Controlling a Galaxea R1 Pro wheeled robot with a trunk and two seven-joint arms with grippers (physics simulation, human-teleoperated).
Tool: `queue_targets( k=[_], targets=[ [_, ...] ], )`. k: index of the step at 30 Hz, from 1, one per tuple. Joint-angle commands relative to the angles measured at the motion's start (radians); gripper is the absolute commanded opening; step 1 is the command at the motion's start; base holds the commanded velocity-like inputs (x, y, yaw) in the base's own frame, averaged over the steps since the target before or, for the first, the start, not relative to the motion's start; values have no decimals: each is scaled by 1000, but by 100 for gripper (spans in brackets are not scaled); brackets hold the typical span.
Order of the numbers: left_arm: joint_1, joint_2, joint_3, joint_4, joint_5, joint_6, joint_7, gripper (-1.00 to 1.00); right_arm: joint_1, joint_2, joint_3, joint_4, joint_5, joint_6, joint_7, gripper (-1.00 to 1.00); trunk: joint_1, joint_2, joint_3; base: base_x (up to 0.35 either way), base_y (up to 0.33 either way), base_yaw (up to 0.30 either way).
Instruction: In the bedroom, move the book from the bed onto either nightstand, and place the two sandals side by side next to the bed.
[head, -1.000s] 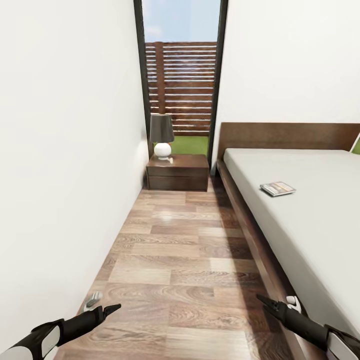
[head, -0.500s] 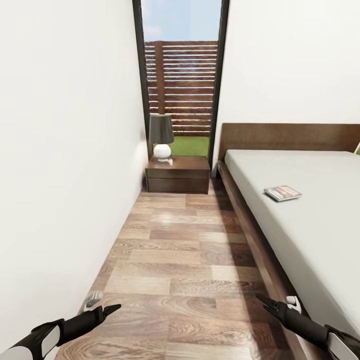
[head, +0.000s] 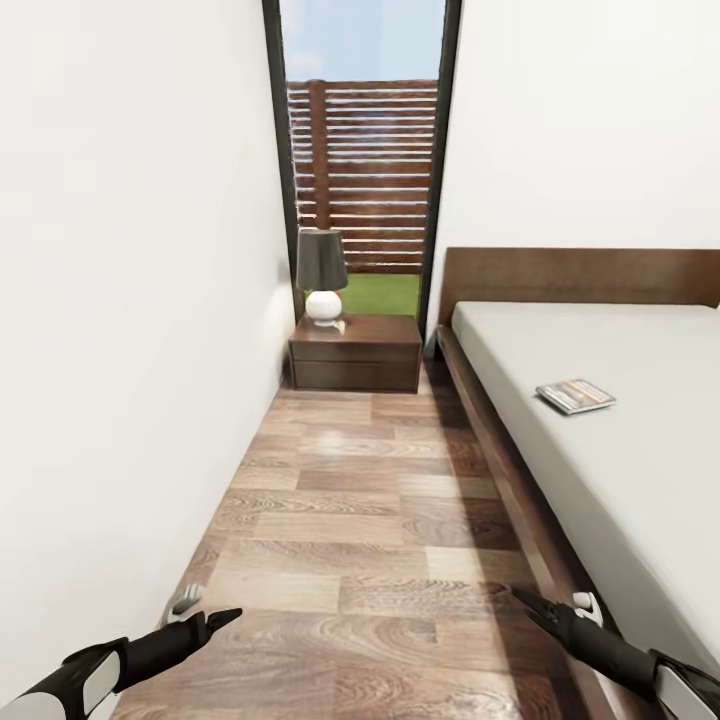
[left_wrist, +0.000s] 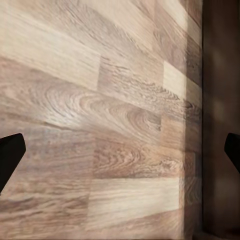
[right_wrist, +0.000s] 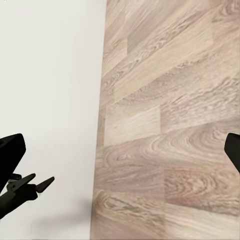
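Observation:
The book (head: 575, 396) lies flat on the light grey mattress of the bed (head: 640, 470), at the right of the head view. A dark brown nightstand (head: 355, 353) stands at the far end of the aisle, beside the headboard. My left gripper (head: 218, 620) hangs low over the floor near the white wall. Its fingers (left_wrist: 10, 156) stand wide apart with nothing between them. My right gripper (head: 528, 603) hovers close to the bed frame, and its fingers (right_wrist: 11, 150) are spread just as wide and empty. The sandals are out of view.
A lamp (head: 322, 272) with a dark shade and white base stands on the nightstand. A tall dark-framed window (head: 362, 150) rises behind it. The wood-plank floor (head: 370, 520) forms a narrow aisle between the white wall (head: 130, 300) and the bed frame.
The camera has moved a little forward, so the book now sits lower and further right in the picture. Both arms hold the same pose.

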Motion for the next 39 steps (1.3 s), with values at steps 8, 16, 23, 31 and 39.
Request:
queue_targets(
  k=[8,16,23,31,39],
  targets=[
    [0,0,-3,0,10,10,-2,100,0,-1,5,0,-11,9,-1,100,0,0,-1,167,0,0],
    [0,0,-3,0,10,10,-2,100,-1,-1,5,0,-11,9,0,100,0,0,-1,167,0,0],
    [0,0,-3,0,10,10,-2,100,0,-1,5,0,-11,9,-2,100,0,0,-1,167,0,0],
    [0,0,-3,0,10,10,-2,100,-1,-1,5,0,-11,9,-3,100,0,0,-1,167,0,0],
    [0,0,-3,0,10,10,-2,100,-1,-1,5,0,-11,9,-3,100,0,0,-1,167,0,0]
  ],
)
